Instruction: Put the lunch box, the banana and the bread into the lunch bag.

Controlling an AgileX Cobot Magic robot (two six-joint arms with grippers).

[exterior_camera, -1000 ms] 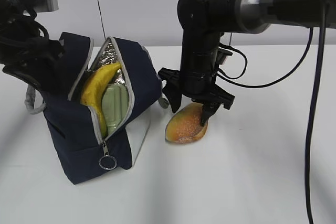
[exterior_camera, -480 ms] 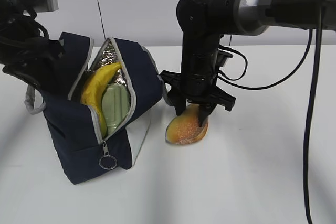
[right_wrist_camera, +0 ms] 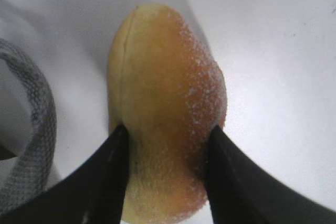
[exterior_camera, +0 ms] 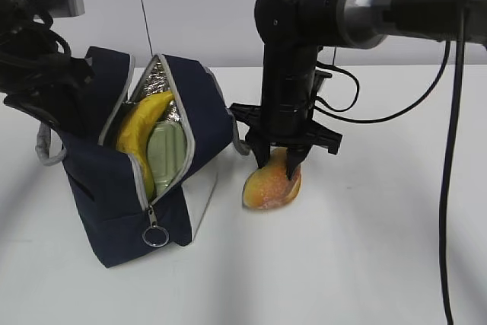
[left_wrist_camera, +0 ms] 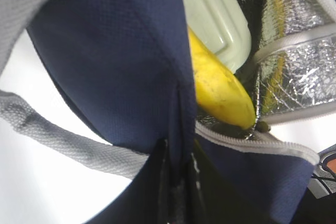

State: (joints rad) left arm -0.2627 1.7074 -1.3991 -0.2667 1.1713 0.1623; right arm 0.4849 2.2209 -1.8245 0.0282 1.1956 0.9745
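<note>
The navy lunch bag point(exterior_camera: 99, 180) stands open on the left of the table, foil lining showing. The yellow banana point(exterior_camera: 143, 121) and the sage-green lunch box point(exterior_camera: 169, 154) lie inside it; both also show in the left wrist view, banana point(left_wrist_camera: 220, 87), lunch box point(left_wrist_camera: 215, 14). My left gripper point(left_wrist_camera: 178, 182) is shut on the bag's navy fabric edge point(left_wrist_camera: 131, 66), holding the opening apart. The golden-brown bread point(exterior_camera: 270, 184) rests on the table right of the bag. My right gripper point(exterior_camera: 278, 164) is shut on the bread point(right_wrist_camera: 168, 114), one finger on each side.
A grey strap handle point(right_wrist_camera: 31, 145) of the bag lies on the white table point(exterior_camera: 365, 249) just left of the bread. A grey ring pull point(exterior_camera: 156, 235) hangs at the bag's front. Black cables trail behind the right arm.
My right gripper has closed from a wide spread onto the bread, and the bread has tipped up slightly. The left arm and the bag have not moved.
</note>
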